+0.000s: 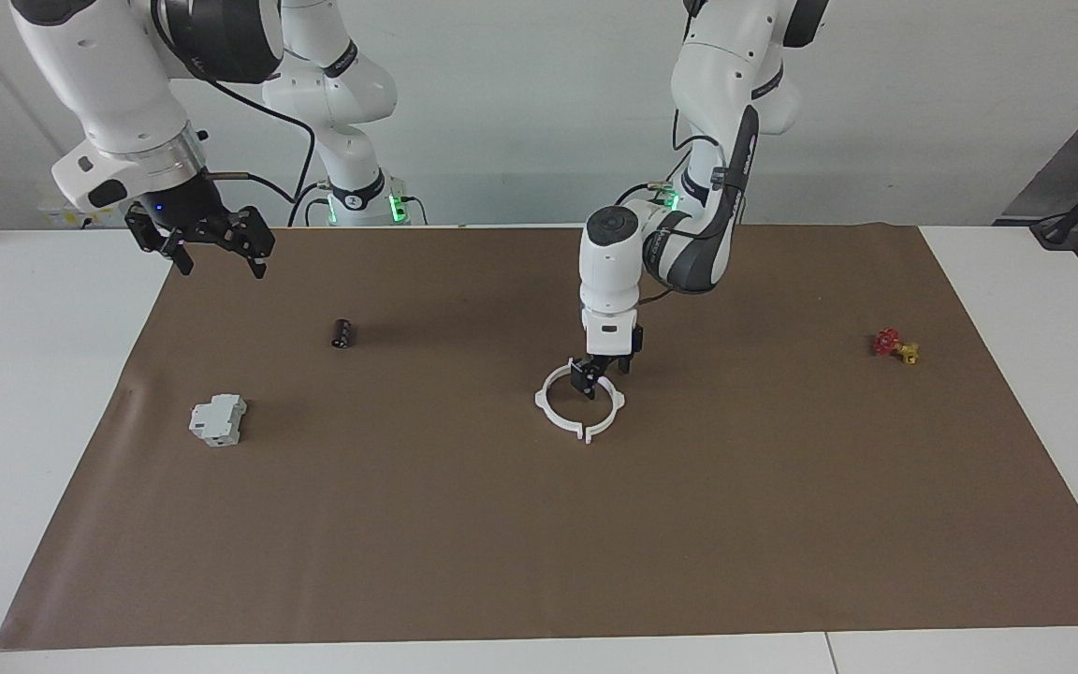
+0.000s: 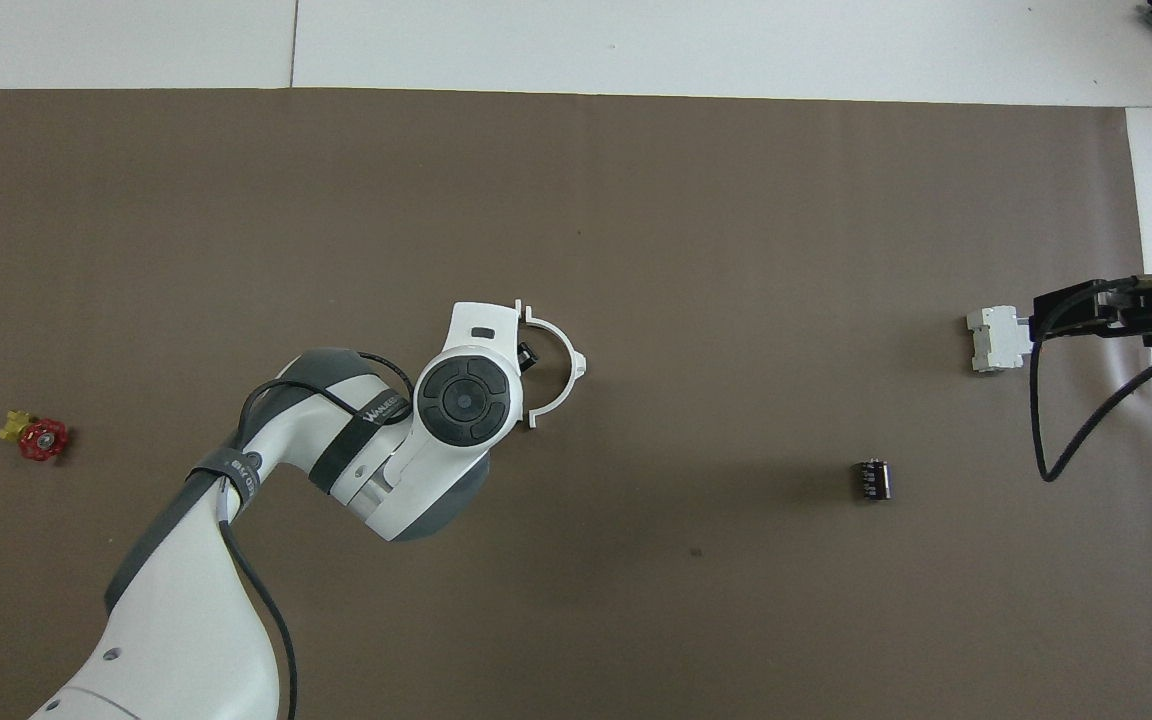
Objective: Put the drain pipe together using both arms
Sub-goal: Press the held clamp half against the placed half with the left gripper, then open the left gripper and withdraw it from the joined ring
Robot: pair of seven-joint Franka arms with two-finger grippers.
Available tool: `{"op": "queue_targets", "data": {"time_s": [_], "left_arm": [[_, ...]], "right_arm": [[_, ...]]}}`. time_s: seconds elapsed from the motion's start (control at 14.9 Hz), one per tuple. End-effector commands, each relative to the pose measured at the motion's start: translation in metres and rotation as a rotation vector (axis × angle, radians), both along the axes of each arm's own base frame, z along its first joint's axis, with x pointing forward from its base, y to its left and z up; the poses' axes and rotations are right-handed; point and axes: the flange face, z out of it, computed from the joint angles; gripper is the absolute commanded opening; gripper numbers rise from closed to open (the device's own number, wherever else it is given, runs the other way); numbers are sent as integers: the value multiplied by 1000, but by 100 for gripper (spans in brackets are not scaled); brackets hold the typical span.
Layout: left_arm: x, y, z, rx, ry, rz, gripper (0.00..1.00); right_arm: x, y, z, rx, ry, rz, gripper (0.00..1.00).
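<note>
While the right end effector (image 1: 207,245) hangs spread well apart, the left end effector (image 1: 598,373) sits inside the drain pipe (image 1: 580,403) ring, finger state unclear.

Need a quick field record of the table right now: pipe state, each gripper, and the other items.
drain pipe: white ring lying on the brown mat, mid-table; the two arcs meet as one ring
left gripper: down at the ring's robot-side rim; grip on it cannot be told
right gripper: raised, open, waiting over the mat's edge at the right arm's end
grey-white block: on the mat, toward the right arm's end
black cylinder: nearer to the robots than the block
red and yellow valve: toward the left arm's end
</note>
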Motion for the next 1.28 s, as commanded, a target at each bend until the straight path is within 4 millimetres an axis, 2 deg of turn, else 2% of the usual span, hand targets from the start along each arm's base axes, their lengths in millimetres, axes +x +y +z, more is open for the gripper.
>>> {"op": "queue_targets", "data": {"time_s": [0.0, 0.2, 0.4, 0.61, 0.81, 1.01, 1.08, 1.21], "left_arm": [[3, -3, 0, 28, -6, 2, 100], [6, 0, 4, 38, 0, 9, 100], [11, 5, 21, 70, 13, 1, 100], [12, 27, 73, 103, 12, -33, 100], [6, 48, 115, 144, 28, -77, 100], [9, 99, 154, 189, 89, -178, 100], [13, 121, 166, 189, 113, -207, 100], [16, 174, 203, 159, 119, -263, 100]], "right_arm": [[-4, -2, 2, -1, 4, -7, 100], [-4, -3, 2, 3, 4, -9, 100], [-3, -3, 3, 3, 6, -3, 100], [-5, -4, 10, -6, 32, 47, 100], [-5, -6, 11, -11, 28, 78, 100], [-4, -5, 10, -2, 29, 80, 100], [-5, -6, 10, 7, 31, 75, 100], [-5, -6, 8, 16, 32, 69, 100]]}}
